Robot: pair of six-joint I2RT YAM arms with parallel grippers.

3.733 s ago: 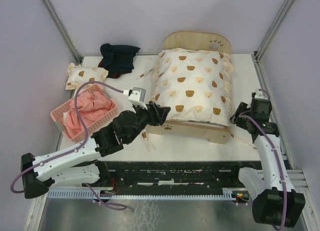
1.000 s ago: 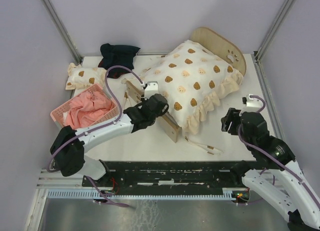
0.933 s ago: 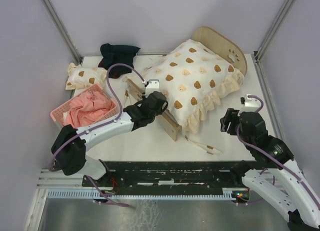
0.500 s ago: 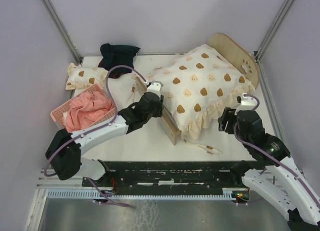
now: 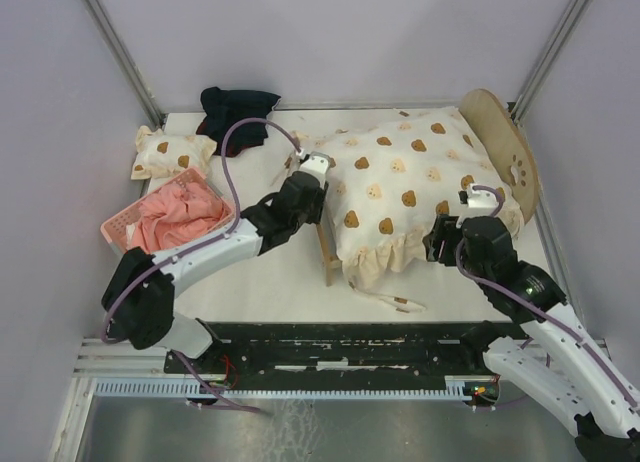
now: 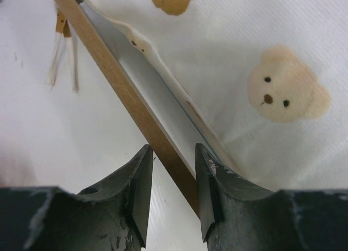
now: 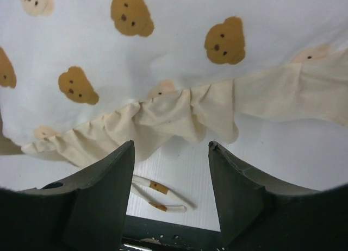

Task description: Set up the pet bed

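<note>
Frame of the pet bed (image 5: 500,132): light plywood, matt, smooth, with a browner cut edge; quilt (image 5: 410,187): cream printed cloth, matt, soft, with a gathered ruffle hem; basket (image 5: 118,232): pink plastic lattice, faintly glossy; table (image 5: 270,277): white, matt, finely ribbed

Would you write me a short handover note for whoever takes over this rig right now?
Left gripper: closed on the low end board of the pet bed.
Right gripper: open, empty, over the frill of the quilt.
Bed lies sideways on the table, headboard toward the right wall, quilt covering it.
Small pillow sits back left, off the bed.
To do: square the bed, probably add the pillow.
</note>
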